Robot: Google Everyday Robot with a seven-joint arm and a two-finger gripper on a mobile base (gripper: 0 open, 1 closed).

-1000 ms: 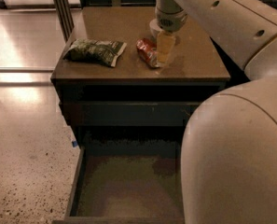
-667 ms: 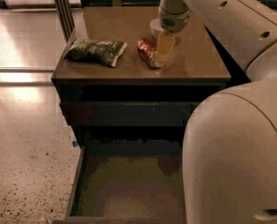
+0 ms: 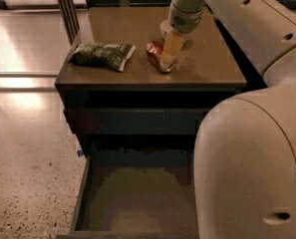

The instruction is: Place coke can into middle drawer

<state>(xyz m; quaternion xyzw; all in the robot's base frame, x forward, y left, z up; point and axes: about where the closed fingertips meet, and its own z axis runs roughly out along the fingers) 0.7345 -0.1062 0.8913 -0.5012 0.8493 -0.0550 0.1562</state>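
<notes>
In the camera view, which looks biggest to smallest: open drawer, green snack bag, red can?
1. middle drawer, though it is nearest the camera.
2. green snack bag.
3. coke can, partly hidden by the end effector at it.

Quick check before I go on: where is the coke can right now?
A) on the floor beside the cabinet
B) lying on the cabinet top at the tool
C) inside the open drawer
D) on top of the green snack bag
B: the coke can lies on its side on the cabinet top with the tool down at it, while the middle drawer stands open below with no can in it.
</notes>
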